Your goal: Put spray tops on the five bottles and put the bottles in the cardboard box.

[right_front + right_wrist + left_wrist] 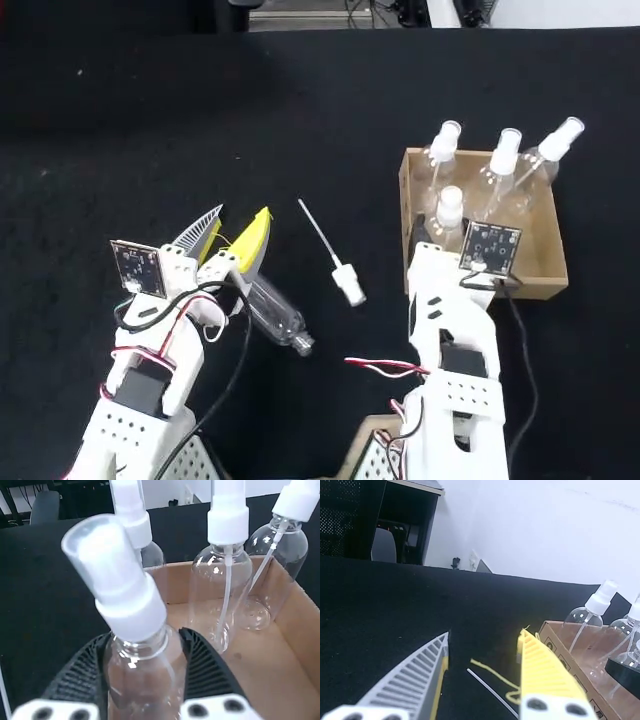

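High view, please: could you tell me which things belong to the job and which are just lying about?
Job: cardboard box; three capped bottles standing in it; fourth bottle in the right gripper; capless bottle and loose spray top on the table.
Lying about: chair beyond the table.

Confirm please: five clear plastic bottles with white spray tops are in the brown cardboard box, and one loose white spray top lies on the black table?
Not five: the high view shows four capped clear plastic bottles in the brown cardboard box. The loose white spray top does lie on the black table.
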You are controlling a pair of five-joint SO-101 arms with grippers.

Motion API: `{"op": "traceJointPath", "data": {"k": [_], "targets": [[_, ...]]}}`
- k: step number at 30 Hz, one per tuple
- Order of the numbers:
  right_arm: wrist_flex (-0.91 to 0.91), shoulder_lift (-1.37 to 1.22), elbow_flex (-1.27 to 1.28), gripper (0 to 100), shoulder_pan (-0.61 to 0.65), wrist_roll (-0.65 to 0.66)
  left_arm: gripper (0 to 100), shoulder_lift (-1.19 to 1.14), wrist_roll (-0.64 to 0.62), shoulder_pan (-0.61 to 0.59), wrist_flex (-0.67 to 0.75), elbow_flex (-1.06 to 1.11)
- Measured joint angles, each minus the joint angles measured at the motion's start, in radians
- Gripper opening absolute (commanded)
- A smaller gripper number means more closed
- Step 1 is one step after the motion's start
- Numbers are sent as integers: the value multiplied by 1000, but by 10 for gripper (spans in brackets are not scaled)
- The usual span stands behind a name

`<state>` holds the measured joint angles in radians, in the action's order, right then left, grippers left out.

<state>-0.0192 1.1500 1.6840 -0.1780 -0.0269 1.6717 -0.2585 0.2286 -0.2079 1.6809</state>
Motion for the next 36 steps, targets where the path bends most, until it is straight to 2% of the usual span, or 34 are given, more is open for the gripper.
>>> {"op": "traceJointPath", "data": {"k": [6,11,23,30,36], "targets": [[-2,0,0,16,0,0,208,0,0,0,0,0],[-18,0,0,100,0,0,208,0,0,0,0,0],[-49,9,-2,101,17,-5,208,0,0,0,0,0],[-60,9,-2,228,31,-8,208,0,0,0,0,0],[-74,-9,0,234,31,-8,208,0,0,0,0,0]]}}
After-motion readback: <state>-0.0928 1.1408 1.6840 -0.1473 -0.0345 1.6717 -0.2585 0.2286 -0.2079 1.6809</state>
